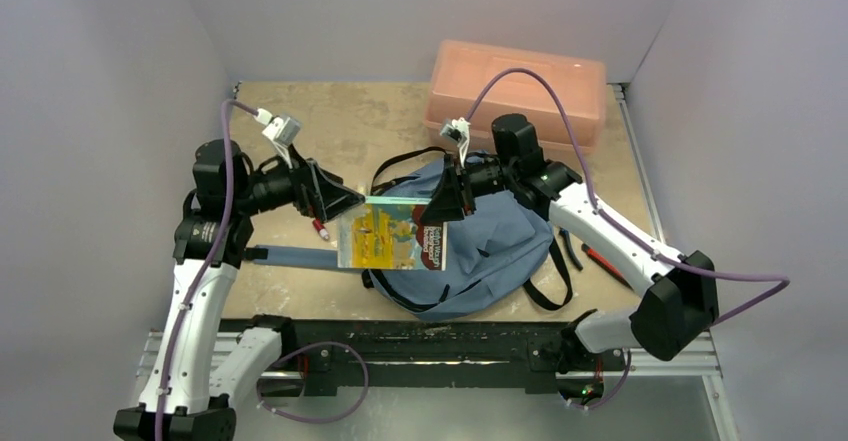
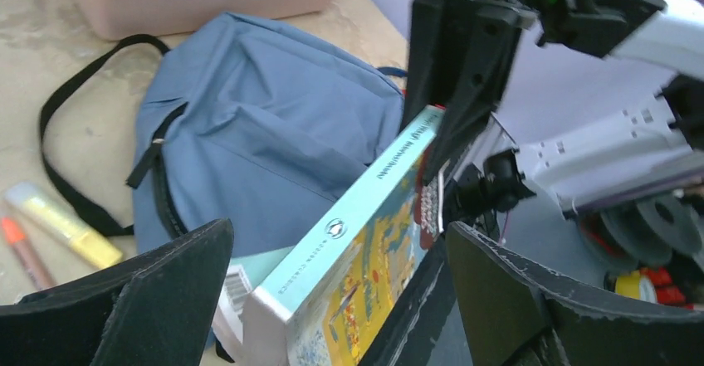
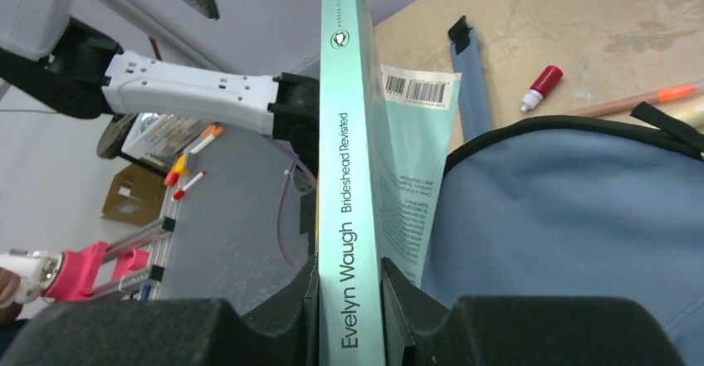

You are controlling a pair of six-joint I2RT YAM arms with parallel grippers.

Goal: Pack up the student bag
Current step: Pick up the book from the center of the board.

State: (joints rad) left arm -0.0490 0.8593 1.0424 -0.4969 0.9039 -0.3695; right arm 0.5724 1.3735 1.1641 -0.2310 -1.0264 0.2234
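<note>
The student bag [image 1: 500, 251] is a blue-grey backpack lying flat in the middle of the table, also seen in the left wrist view [image 2: 249, 134] and the right wrist view [image 3: 573, 217]. A teal paperback book [image 1: 395, 236] hangs in the air over the bag's left edge. My right gripper [image 3: 349, 300] is shut on its spine end [image 3: 353, 217]. My left gripper [image 2: 332, 300] is open wide, and the book's other end [image 2: 349, 258] lies between its fingers [image 2: 141, 300] with a gap on each side.
A salmon-pink plastic box [image 1: 520, 86] stands at the back right, behind the bag. Left of the bag lie a red-capped marker [image 1: 320, 228], a yellow highlighter [image 2: 58, 225] and the bag's blue shoulder strap [image 1: 300, 256]. A red pen [image 1: 605, 261] lies to the bag's right.
</note>
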